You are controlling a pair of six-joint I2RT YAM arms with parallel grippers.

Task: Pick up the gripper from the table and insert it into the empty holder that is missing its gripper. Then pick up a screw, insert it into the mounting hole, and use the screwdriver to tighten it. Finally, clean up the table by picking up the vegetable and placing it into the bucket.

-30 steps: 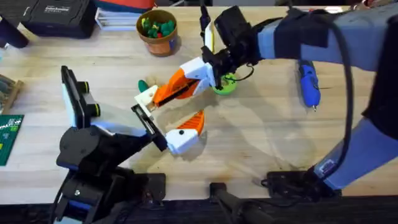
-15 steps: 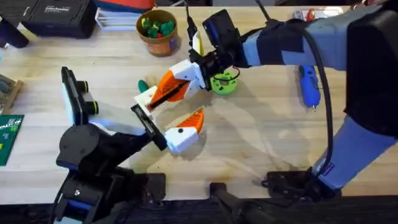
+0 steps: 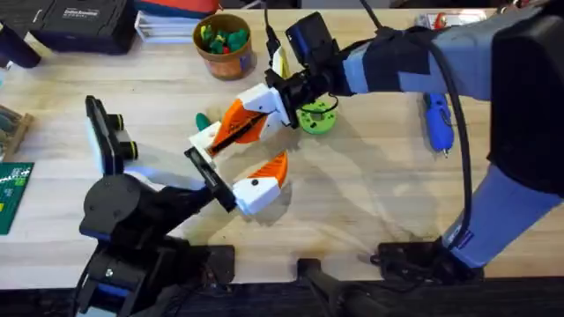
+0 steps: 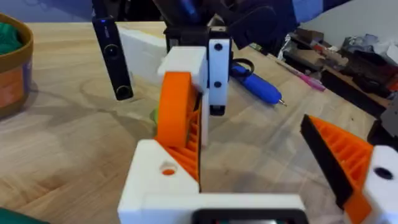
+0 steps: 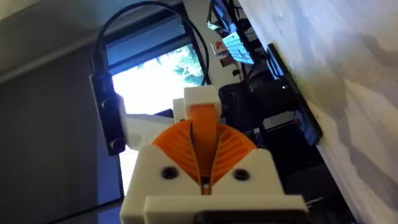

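Observation:
The orange ribbed fin point(image 3: 236, 123) stands in the white holder point(image 3: 208, 137), the far fingertip block of my left gripper point(image 3: 238, 157). My right gripper point(image 3: 269, 106) reaches in from the right and is shut on the fin's upper end. In the left wrist view the fin point(image 4: 177, 121) rises from the holder point(image 4: 163, 186) with white fingers point(image 4: 217, 68) clamped on its top. My left gripper is open, its other finger carrying its own orange pad point(image 3: 274, 167). The blue screwdriver point(image 3: 438, 119) lies at the right. The dark green vegetable point(image 3: 203, 119) peeks out behind the holder. The bucket point(image 3: 225, 44) stands at the back.
A bright green disc point(image 3: 319, 117) lies just right of my right gripper. A black box point(image 3: 84, 22) sits at the back left and a green circuit board point(image 3: 11, 194) at the left edge. The bucket holds green toy pieces. Bare table point(image 3: 379, 194) stretches at the centre right.
Over the last second my right gripper carried the orange fin a little left and back, uncovering the green disc. In the last half second almost nothing moved.

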